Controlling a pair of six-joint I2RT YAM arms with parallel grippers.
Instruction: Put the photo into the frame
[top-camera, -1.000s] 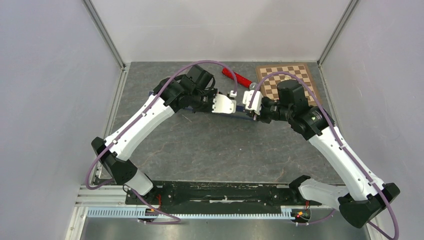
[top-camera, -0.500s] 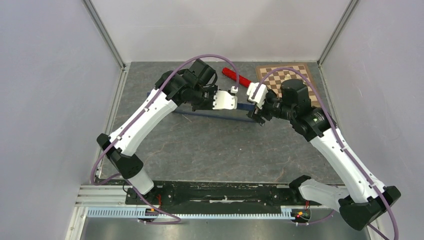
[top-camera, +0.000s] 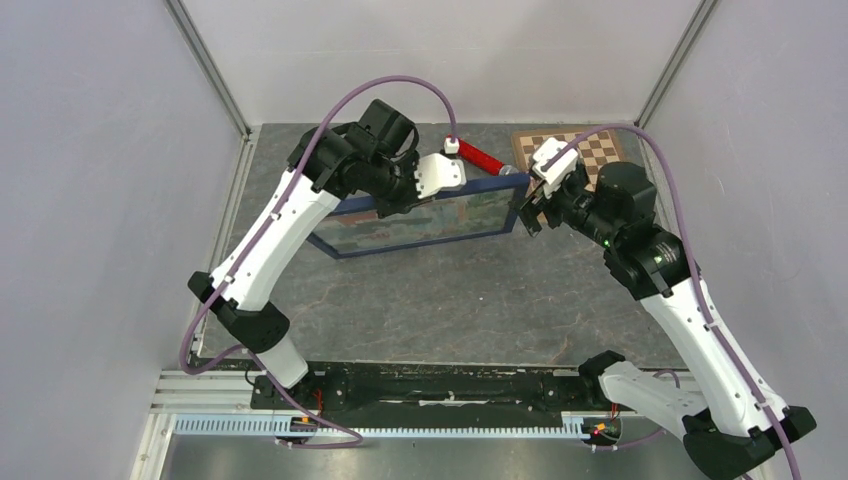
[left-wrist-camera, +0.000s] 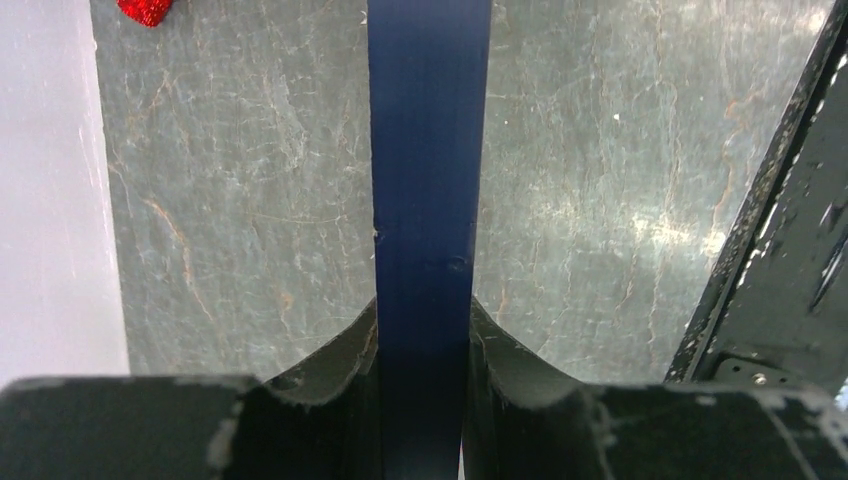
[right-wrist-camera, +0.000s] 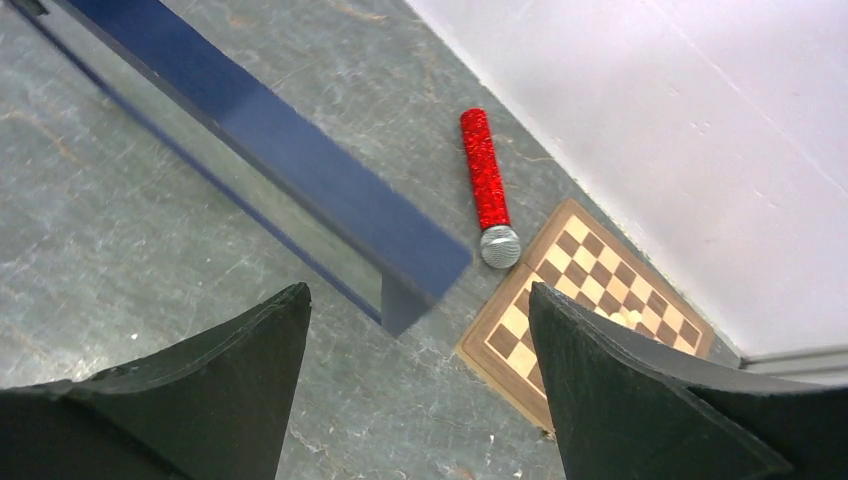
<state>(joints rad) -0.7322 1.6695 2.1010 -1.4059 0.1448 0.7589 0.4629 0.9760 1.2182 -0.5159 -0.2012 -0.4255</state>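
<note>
While the left gripper is clamped on the dark blue top edge of the frame, the frame stands tilted over the far middle of the desk, its long side running roughly parallel to the far edge. Whether its lower edge touches the surface I cannot tell. The photo shows inside the frame as a greenish colour print facing the near edge. The right gripper hangs at the frame's right end with its fingers spread wide, the blue corner between them and touching neither.

The desk is a grey, stone-patterned slab with pale veins. Plain white walls close it on the left, far and right sides, with aluminium posts rising at both far corners. A chessboard lies flat in the far right corner. A red glittery microphone lies along the far edge, its silver head just beside the board. A black mounting plate runs along the near edge.
</note>
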